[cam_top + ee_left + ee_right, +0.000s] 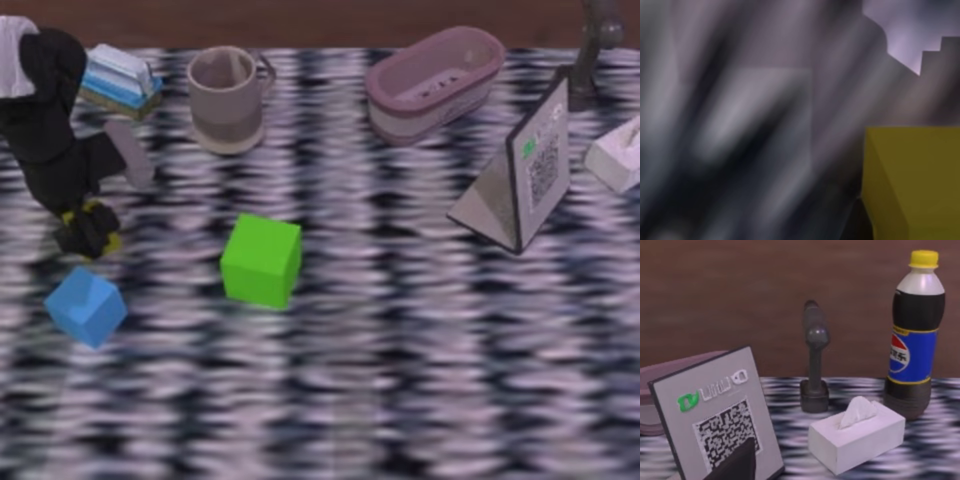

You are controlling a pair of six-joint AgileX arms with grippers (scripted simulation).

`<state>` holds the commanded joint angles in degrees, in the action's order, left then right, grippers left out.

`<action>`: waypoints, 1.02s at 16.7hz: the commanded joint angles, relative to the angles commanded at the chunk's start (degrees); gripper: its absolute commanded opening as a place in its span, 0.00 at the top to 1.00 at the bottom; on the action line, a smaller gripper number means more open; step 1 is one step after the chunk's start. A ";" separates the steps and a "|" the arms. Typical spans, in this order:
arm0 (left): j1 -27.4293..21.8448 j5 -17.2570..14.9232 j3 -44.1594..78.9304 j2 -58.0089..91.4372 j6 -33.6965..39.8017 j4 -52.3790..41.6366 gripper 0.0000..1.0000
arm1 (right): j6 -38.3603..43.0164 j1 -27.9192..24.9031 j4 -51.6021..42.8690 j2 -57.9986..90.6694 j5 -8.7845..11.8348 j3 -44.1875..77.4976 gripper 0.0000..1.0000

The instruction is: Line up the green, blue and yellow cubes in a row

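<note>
A QR code is borne by the sign (715, 415). The yellow cube (912, 182) is clamped in the left gripper (88, 232), at nine o'clock from the green cube (261, 261); the right gripper's state cannot be told.

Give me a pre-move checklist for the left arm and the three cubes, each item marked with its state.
1. Left tool over the yellow cube, near the table's left edge: ok.
2. Grip on the yellow cube: cannot tell; the fingers are hidden.
3. Green cube standing free, centre-left: ok.
4. Blue cube just in front of the left tool, turned at an angle and close: not ok for a careless move.
5. Three cubes in a row: not ok.
6. Right arm out of the top view, its camera facing the tissue box: ok.
</note>
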<state>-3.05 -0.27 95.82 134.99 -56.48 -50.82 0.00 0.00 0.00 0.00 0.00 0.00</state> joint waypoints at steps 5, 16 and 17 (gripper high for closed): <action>0.00 0.00 0.00 0.00 0.00 0.00 1.00 | 0.00 0.00 0.00 0.00 0.00 0.00 0.00; 0.99 -0.70 7.64 -6.23 0.85 -13.58 1.00 | 0.00 0.00 0.00 0.00 0.00 0.00 0.00; 1.06 -0.70 8.23 -6.71 0.88 -14.50 1.00 | 0.00 0.00 0.00 0.00 0.00 0.00 0.00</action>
<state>-1.99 -0.96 104.05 128.29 -55.60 -65.32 0.00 0.00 0.00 0.00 0.00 0.00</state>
